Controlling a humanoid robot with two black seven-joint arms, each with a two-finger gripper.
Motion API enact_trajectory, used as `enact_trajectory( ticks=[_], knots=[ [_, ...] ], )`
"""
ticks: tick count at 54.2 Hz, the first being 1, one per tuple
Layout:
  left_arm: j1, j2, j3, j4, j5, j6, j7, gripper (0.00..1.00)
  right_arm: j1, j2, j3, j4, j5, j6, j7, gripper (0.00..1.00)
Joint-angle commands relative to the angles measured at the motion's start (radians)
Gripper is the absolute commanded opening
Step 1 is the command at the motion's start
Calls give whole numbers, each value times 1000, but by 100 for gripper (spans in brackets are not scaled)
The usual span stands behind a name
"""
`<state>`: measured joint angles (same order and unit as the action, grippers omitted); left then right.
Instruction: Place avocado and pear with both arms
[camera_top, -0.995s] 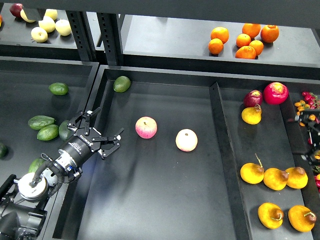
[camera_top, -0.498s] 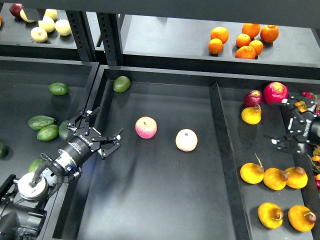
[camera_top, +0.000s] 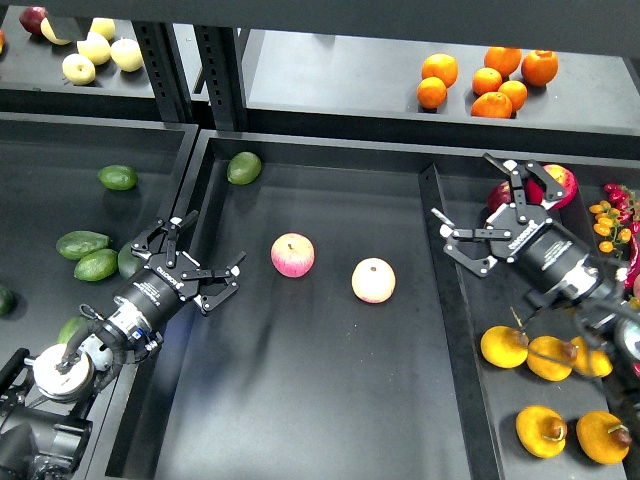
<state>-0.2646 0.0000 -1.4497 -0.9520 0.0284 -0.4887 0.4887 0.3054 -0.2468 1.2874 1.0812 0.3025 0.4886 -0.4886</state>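
centre tray (camera_top: 300, 400) | two apples (camera_top: 292, 255) (pink-yellow) | one avocado (camera_top: 243, 167)

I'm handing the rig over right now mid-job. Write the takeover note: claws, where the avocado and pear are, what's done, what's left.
Left claw: open, empty, over the left edge of the centre tray, beside the avocados in the left bin.
Right claw: open, empty, over the divider between the centre tray and the right bin.
Avocado: the dark elongated one lies in the left bin, untouched.
Pear: several yellow-orange pears lie in the right bin; one near the red fruit is now hidden behind the right claw.
Centre tray holds two apples and one rounder avocado.
Done: nothing grasped or placed.
Left: grasp both fruits and place them.
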Motion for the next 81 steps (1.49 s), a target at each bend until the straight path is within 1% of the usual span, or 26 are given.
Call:
enact_trajectory(
  ticks=[1, 13, 23, 25, 33, 41, 49, 59, 63, 65, 72, 81],
  knots=[
    [12, 0, -3, -22, -18, 0, 0, 99, -49, 112, 81, 42, 1, 0, 0, 100],
    [48, 0, -3, -65, -51, 0, 0, 99, -163, 247, 112, 101, 33, 0, 0, 100],
    [88, 0, -3, -85, -74, 0, 0, 99, -265, 247, 110, 143, 43, 0, 0, 100],
    [120, 0, -3, -87, -85, 0, 0, 99, -316, 247, 104, 147, 41, 0, 0, 100],
    [177, 0, 2, -85, -140, 0, 0, 99, -400, 247, 93, 157, 41, 0, 0, 100],
    [200, 0, 15, -57, -191, 0, 0, 99, -431, 247, 93, 155, 38, 0, 0, 100],
    [200, 0, 49, 2, -217, 0, 0, 99, -443, 247, 93, 134, 29, 0, 0, 100],
    [168, 0, 83, 21, -217, 0, 0, 99, -431, 247, 78, 124, 30, 0, 0, 100],
    [140, 0, 100, 21, -217, 0, -48, 99, -411, 247, 72, 129, 32, 0, 0, 100],
    [118, 0, 104, 21, -217, 0, -64, 99, -394, 247, 72, 131, 30, 0, 0, 100],
    [50, 0, 106, 21, -217, 0, -71, 99, -348, 247, 82, 132, 30, 0, 0, 100],
    [-15, 0, 94, -4, -217, 0, -71, 99, -267, 247, 92, 147, 32, -123, 0, 100]
  ],
)
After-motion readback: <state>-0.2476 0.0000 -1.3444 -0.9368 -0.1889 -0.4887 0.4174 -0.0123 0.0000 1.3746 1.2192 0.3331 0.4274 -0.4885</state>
